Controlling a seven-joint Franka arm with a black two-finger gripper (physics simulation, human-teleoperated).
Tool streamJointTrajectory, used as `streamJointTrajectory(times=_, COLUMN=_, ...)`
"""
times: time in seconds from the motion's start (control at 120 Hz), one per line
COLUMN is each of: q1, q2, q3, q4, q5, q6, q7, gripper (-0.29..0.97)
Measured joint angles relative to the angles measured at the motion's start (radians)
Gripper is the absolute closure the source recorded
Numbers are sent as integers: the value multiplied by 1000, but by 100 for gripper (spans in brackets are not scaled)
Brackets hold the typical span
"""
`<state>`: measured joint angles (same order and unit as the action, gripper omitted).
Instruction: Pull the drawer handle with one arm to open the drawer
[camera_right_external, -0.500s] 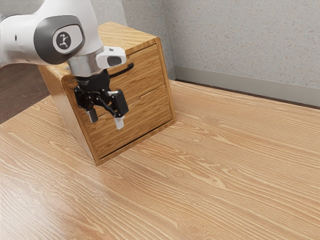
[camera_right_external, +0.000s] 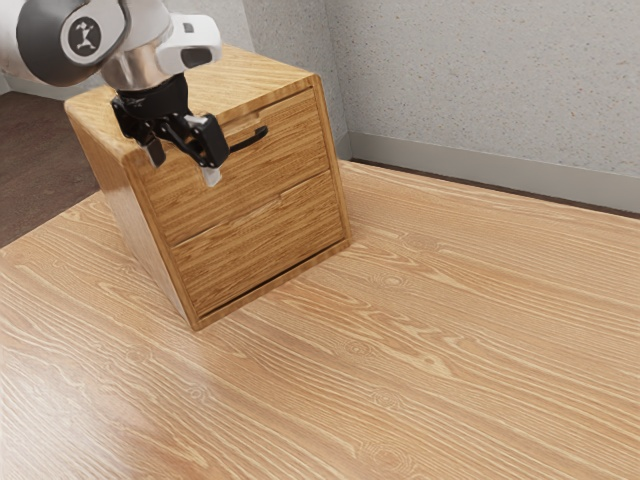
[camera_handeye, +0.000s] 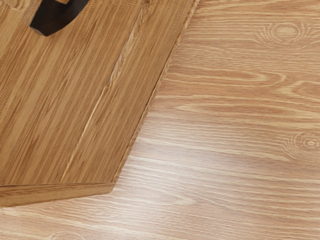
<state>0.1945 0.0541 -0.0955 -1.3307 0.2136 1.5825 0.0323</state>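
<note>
Hovering at the upper corner of the cabinet (camera_right_external: 128, 205) with my jaws spread and empty, just beside the black handle (camera_right_external: 247, 138) on the shut-looking top drawer (camera_right_external: 272, 165), I risk gripping air or bumping wood if misaligned.

wooden table (camera_right_external: 450, 350), speckled grey wall (camera_right_external: 480, 70)

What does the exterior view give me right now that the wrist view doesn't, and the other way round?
Exterior view: the open gripper at the exterior view's left of the black handle, beside it and not around it, plus the whole cabinet and the wall behind. Wrist view: a close look down the cabinet's front to its bottom edge. Both: the cabinet, the handle, the table.
</note>
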Motion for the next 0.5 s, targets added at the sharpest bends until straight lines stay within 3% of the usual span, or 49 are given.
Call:
streamJointTrajectory(times=0.042, q1=-52, q2=31, q3=-8, q4=0, q5=18, q6=34, q7=1, gripper=0)
streamJointTrajectory(times=0.133, q1=-303, q2=73, q3=-17, q4=0, q5=86, q6=90, q7=2, gripper=0)
streamJointTrajectory(times=0.183, q1=-374, q2=81, q3=-14, q4=-4, q5=113, q6=116, q7=2, gripper=0)
streamJointTrajectory(times=0.333, q1=-300, q2=100, q3=-9, q4=-5, q5=158, q6=169, q7=5, gripper=0)
streamJointTrajectory(times=0.5, q1=-299, q2=116, q3=-9, q4=0, q5=172, q6=208, q7=7, gripper=0)
